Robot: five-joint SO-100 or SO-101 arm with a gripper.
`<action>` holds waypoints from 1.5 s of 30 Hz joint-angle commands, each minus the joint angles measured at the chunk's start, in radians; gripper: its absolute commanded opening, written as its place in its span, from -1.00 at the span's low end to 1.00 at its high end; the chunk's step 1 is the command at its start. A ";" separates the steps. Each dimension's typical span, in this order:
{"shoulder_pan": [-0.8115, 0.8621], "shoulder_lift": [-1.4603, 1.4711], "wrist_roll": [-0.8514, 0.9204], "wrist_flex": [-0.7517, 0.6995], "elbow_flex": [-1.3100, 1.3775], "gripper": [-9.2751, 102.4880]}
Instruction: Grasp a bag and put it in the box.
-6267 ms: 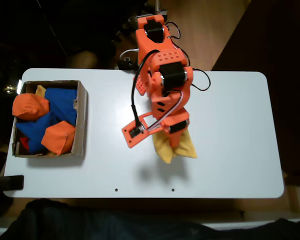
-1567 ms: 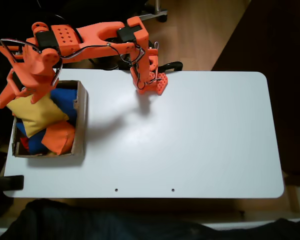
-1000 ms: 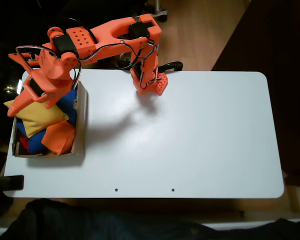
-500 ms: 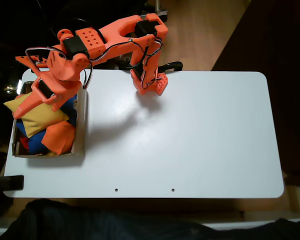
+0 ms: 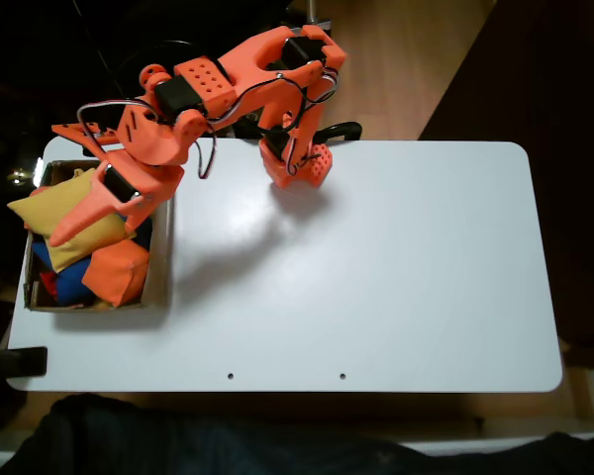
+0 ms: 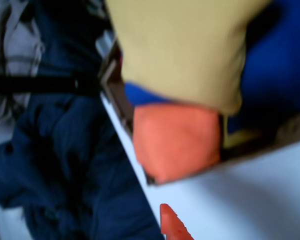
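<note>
The yellow bag [image 5: 54, 213] lies in the brown cardboard box [image 5: 162, 247] at the table's left end, on top of blue and orange beanbags. In the wrist view the bag [image 6: 182, 45] is at the top, apart from the one orange fingertip [image 6: 171, 226] at the bottom edge. My gripper [image 5: 91, 235] hangs over the box's right half, open and holding nothing. Its long finger slants down-left across the bag's lower edge.
An orange beanbag [image 5: 114, 272] [image 6: 177, 140] fills the box's near right corner, with a blue one [image 5: 64, 284] beside it. The white table [image 5: 376, 257] stretches right of the box. The arm's base [image 5: 297, 163] stands at the back edge. Dark blue cloth [image 6: 65, 165] lies past the table edge.
Over six seconds the arm carried the bag from mid-table to the box. In the last second the gripper let it go and drew back rightward; the bag stays in the box.
</note>
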State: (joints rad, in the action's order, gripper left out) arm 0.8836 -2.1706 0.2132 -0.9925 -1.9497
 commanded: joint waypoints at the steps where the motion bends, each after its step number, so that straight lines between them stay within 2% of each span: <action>1: -0.038 -0.083 -0.015 0.014 -0.037 0.64; 11: -0.196 -0.242 -0.084 -0.031 -0.117 0.63; 15: -0.250 -0.299 -0.114 -0.046 -0.140 0.45; 20: -0.308 -0.367 -0.158 -0.049 -0.179 0.41; 24: -0.357 -0.416 -0.176 -0.049 -0.204 0.24; 28: -0.411 -0.460 -0.181 -0.044 -0.229 -0.03; 39: -0.578 -0.623 -0.210 -0.041 -0.341 -0.22; 45: -0.643 -0.686 -0.212 -0.041 -0.397 -0.50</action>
State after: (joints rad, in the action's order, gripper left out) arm 0.2592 -2.8302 0.0046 -1.0416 -2.3393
